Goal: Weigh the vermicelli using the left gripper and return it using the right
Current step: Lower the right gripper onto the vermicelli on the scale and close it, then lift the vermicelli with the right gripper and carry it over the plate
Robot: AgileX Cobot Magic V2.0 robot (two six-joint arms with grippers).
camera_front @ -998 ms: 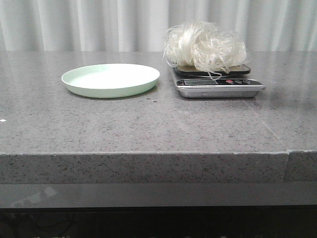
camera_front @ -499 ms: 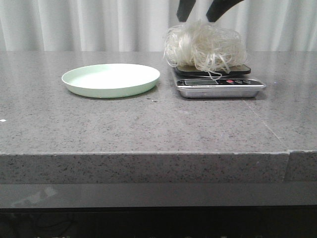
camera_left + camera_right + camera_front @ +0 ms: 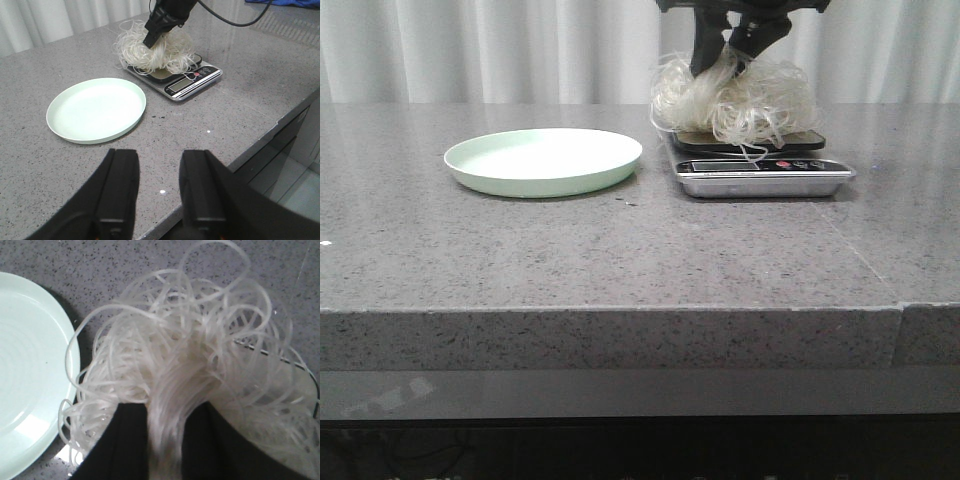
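Note:
The vermicelli (image 3: 760, 100), a fluffy nest of translucent white strands, lies on the platform of a silver kitchen scale (image 3: 760, 178). My right gripper (image 3: 723, 62) has come down from above into the top of the nest. In the right wrist view its black fingers are closed on a bunch of strands (image 3: 167, 440), with the nest (image 3: 200, 340) spread around them. The empty pale green plate (image 3: 542, 160) sits left of the scale. My left gripper (image 3: 159, 165) is open and empty near the table's front edge, out of the front view.
The grey speckled table (image 3: 620, 260) has its front edge close to my left gripper. White curtains hang behind. The plate (image 3: 95, 110) and the scale (image 3: 190, 82) stand close together, and a cable runs from my right arm (image 3: 170, 12).
My right gripper came into view from above, dropped into the top of the vermicelli, and its fingers drew together on the strands. The nest still rests on the scale.

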